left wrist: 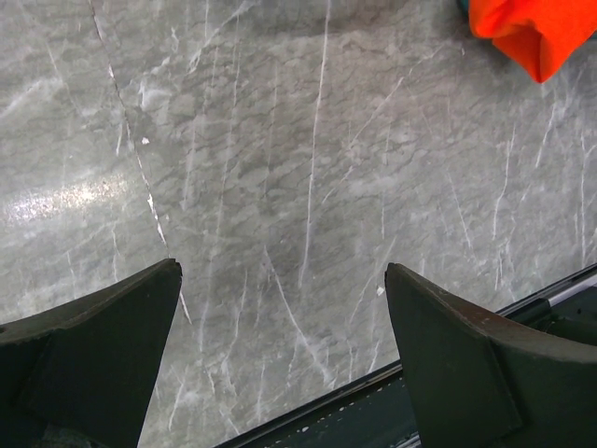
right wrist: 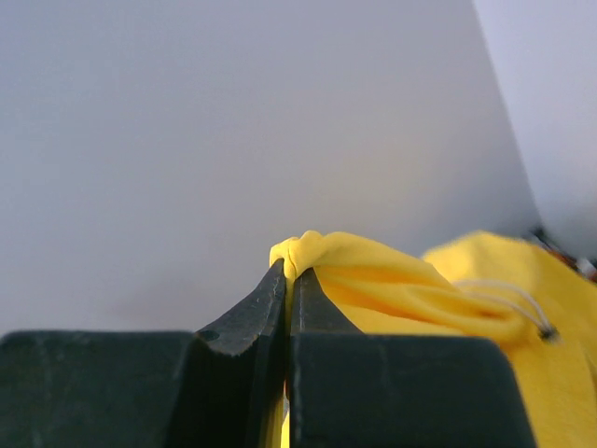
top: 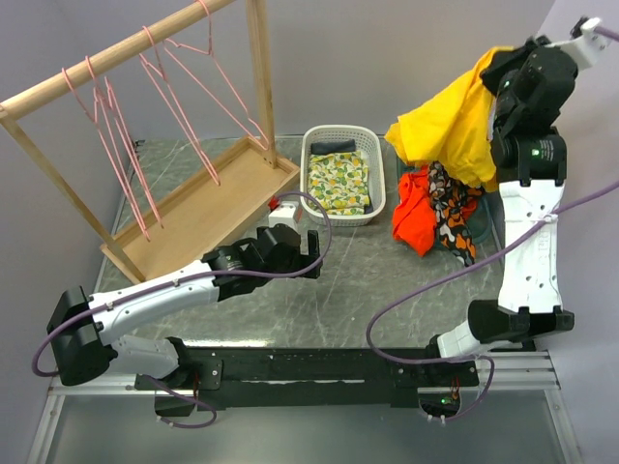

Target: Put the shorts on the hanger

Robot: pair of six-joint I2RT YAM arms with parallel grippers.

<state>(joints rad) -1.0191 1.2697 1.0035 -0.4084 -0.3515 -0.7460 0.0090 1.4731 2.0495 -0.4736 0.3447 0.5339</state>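
The yellow shorts hang bunched in the air at the far right, lifted off the table. My right gripper is raised high and shut on a pinched fold of them; in the right wrist view the jaws are closed on yellow fabric, and a white drawstring shows. Several pink wire hangers hang on a wooden rail at the far left, well apart from the shorts. My left gripper is open and empty, low over the table's middle; its wrist view shows only marble between the fingers.
An orange-red cloth and a black-white-orange patterned cloth lie under the shorts. The orange-red cloth also shows in the left wrist view. A white basket with lemon-print fabric stands at the back centre. The wooden rack's base lies at the left.
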